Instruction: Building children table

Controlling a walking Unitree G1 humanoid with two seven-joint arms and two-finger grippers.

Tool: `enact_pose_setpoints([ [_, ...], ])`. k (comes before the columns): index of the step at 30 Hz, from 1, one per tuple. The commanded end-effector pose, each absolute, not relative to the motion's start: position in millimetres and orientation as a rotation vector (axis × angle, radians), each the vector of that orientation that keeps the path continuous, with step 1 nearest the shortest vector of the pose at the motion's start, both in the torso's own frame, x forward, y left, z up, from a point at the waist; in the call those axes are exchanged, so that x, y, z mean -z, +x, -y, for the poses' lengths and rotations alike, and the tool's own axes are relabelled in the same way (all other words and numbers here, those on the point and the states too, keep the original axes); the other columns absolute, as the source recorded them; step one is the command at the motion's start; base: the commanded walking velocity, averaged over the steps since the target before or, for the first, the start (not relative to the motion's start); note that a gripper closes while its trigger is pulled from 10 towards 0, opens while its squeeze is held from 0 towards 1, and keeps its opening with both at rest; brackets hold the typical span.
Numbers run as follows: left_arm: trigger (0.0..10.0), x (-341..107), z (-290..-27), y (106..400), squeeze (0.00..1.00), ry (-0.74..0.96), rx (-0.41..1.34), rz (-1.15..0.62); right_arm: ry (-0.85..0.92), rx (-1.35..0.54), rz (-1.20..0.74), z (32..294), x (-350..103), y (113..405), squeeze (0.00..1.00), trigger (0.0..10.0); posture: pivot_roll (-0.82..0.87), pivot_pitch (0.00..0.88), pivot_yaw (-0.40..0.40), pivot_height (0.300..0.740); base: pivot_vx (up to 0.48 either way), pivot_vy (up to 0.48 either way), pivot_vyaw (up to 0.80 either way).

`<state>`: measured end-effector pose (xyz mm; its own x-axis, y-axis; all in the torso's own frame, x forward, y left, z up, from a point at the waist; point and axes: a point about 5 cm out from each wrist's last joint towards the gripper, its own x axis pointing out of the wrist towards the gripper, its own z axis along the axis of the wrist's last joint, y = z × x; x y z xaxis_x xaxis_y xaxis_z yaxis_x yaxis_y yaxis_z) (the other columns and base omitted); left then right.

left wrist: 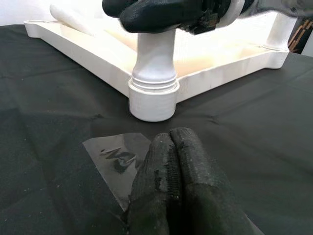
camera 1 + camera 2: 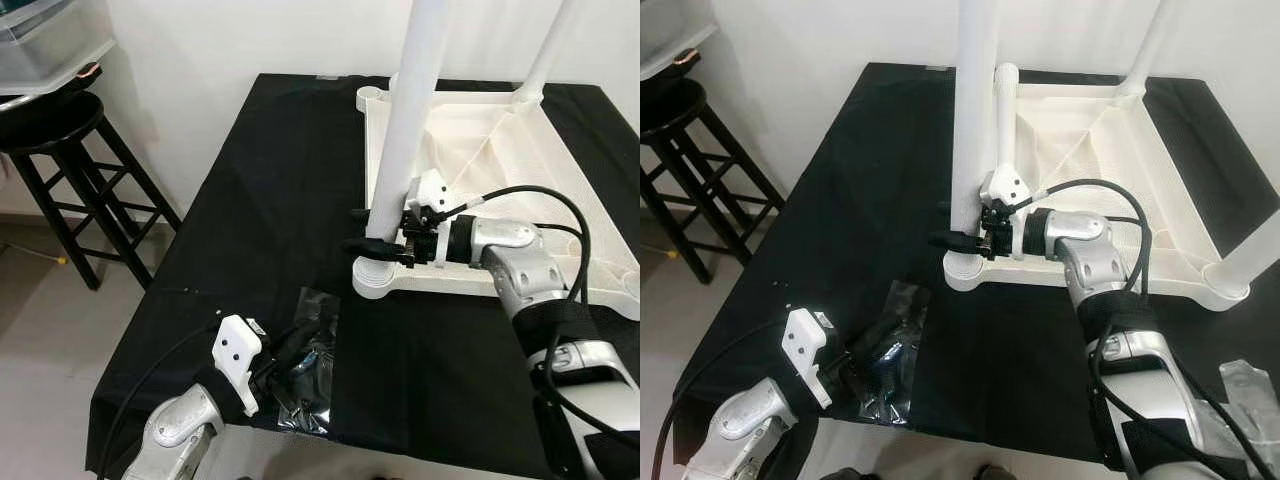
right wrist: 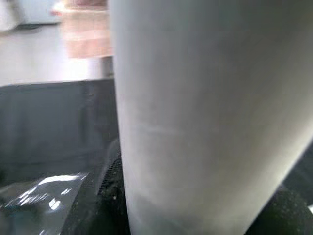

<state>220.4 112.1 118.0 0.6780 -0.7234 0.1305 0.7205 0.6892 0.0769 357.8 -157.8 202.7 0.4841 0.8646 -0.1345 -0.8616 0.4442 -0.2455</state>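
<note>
Children's table (image 2: 500, 170), white plastic, lies upside down on the far right part of the bench (image 2: 270, 210), which is draped in black cloth. Right gripper (image 2: 372, 230): its jaws are clamped on the white table leg (image 2: 405, 130) just above the near-left corner socket (image 2: 378, 278), one black finger passing each side of the tube; the right wrist view shows the leg's pale surface close up, with dark finger material at its base. The leg stands upright, seated in that socket. A second white leg (image 2: 545, 55) rises from the far corner of the frame, and a third (image 2: 1265, 235) from the near-right corner. Left gripper (image 2: 290, 345): its jaws are together, the two fingertips (image 1: 171, 161) pressed side to side and hovering above a clear plastic bag (image 2: 312, 365) that lies flat on the cloth near the bench's front edge, well apart from the table frame. The bag holds small dark items, too small to identify. Another clear plastic bag (image 2: 1252, 382) lies at the bench's near-right edge. A black wooden stool (image 2: 70, 170) stands on the floor to the left of the bench, beside a white wall. Black cables run along both silver arms.
</note>
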Motion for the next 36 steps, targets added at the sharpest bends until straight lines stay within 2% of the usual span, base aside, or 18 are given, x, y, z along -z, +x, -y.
enact_pose_setpoints([
  [1,10.0,-116.1,-111.9,217.7,0.00,0.025,0.816,0.147,-0.339,-0.993,-0.059,163.8,-190.0,358.8,0.00,0.0,0.04,0.141,-0.005,0.740,0.000,0.000,0.00],
  [4,10.0,-115.8,-113.8,217.0,0.00,0.021,0.818,0.145,-0.139,-0.256,-0.143,152.7,-148.6,351.3,0.00,0.0,0.02,0.145,0.005,0.740,0.000,0.000,0.00],
  [5,10.0,-115.7,-114.0,217.3,0.00,0.021,0.819,0.145,-0.103,-0.222,-0.180,139.1,-132.6,336.2,0.00,0.0,0.02,0.140,0.011,0.740,0.000,0.000,0.00],
  [6,10.0,-115.7,-114.0,217.3,0.00,0.021,0.819,0.145,-0.103,-0.222,-0.180,139.1,-132.6,336.2,0.00,0.0,0.02,0.140,0.011,0.740,0.000,0.000,0.00],
  [8,10.0,-114.9,-113.7,218.3,0.00,0.021,0.821,0.142,-0.110,-0.316,-0.190,121.3,-122.1,323.9,0.00,0.0,0.01,0.123,0.014,0.740,0.000,0.000,0.00],
  [12,10.0,-113.9,-112.4,219.5,0.00,0.014,0.829,0.139,-0.167,-0.379,-0.168,122.8,-129.4,334.4,0.00,0.0,0.01,0.118,0.001,0.740,0.000,0.000,0.00],
  [13,10.0,-114.1,-112.1,220.5,0.00,0.011,0.830,0.141,-0.180,-0.390,-0.160,125.4,-136.0,342.3,0.00,1.8,0.01,0.113,-0.003,0.740,0.000,0.000,0.00],
  [14,10.0,-114.4,-112.0,221.1,0.00,0.009,0.829,0.143,-0.183,-0.387,-0.156,126.8,-140.3,346.5,0.00,1.8,0.01,0.113,-0.003,0.740,0.000,0.000,0.00],
  [15,10.0,-114.6,-111.9,221.9,0.00,0.012,0.823,0.146,-0.184,-0.393,-0.155,128.2,-143.8,349.5,0.00,10.0,0.02,0.112,0.001,0.740,0.000,0.000,0.00],
  [16,10.0,-114.8,-111.7,222.4,0.00,0.014,0.819,0.148,-0.185,-0.371,-0.158,127.4,-146.6,349.0,0.00,10.0,0.02,0.112,0.001,0.740,0.000,0.000,0.00],
  [17,10.0,-114.8,-111.7,222.7,0.00,0.015,0.813,0.150,-0.172,-0.406,-0.145,125.1,-153.4,348.8,1.00,10.0,0.02,0.111,0.000,0.740,0.000,0.000,0.00],
  [22,10.0,-115.1,-111.4,223.9,0.00,0.012,0.808,0.152,-0.173,-0.585,-0.055,118.0,-183.5,349.8,1.00,10.0,0.01,0.109,-0.003,0.740,0.000,0.000,0.00],
  [24,10.0,-115.1,-111.4,223.9,0.00,0.012,0.808,0.152,-0.173,-0.585,-0.055,118.0,-183.5,349.8,1.00,10.0,0.01,0.109,-0.003,0.740,0.000,0.000,0.00],
  [25,10.0,-115.1,-111.4,224.0,0.00,0.011,0.810,0.151,-0.203,-0.681,-0.026,117.4,-194.1,349.2,0.17,10.0,0.01,0.109,-0.001,0.740,0.000,0.000,0.00],
  [26,10.0,-115.3,-111.2,224.1,0.00,0.010,0.810,0.151,-0.250,-0.797,-0.006,117.2,-202.2,346.1,0.00,10.0,0.01,0.108,-0.001,0.740,0.000,0.000,0.00],
  [28,10.0,-115.3,-111.2,224.1,0.00,0.010,0.810,0.151,-0.250,-0.797,-0.006,117.2,-202.2,346.1,0.00,10.0,0.01,0.108,-0.001,0.740,0.000,0.000,0.00],
  [31,10.0,-115.8,-110.8,224.2,0.00,0.010,0.808,0.152,-0.332,-1.075,0.029,120.1,-217.3,337.5,0.00,10.0,0.02,0.109,-0.005,0.740,0.000,0.000,0.00],
  [36,10.0,-116.4,-110.3,224.3,0.00,0.012,0.805,0.154,-0.322,-1.211,-0.009,127.2,-215.2,340.3,0.00,10.0,0.03,0.110,-0.007,0.740,0.000,0.000,0.00],
])
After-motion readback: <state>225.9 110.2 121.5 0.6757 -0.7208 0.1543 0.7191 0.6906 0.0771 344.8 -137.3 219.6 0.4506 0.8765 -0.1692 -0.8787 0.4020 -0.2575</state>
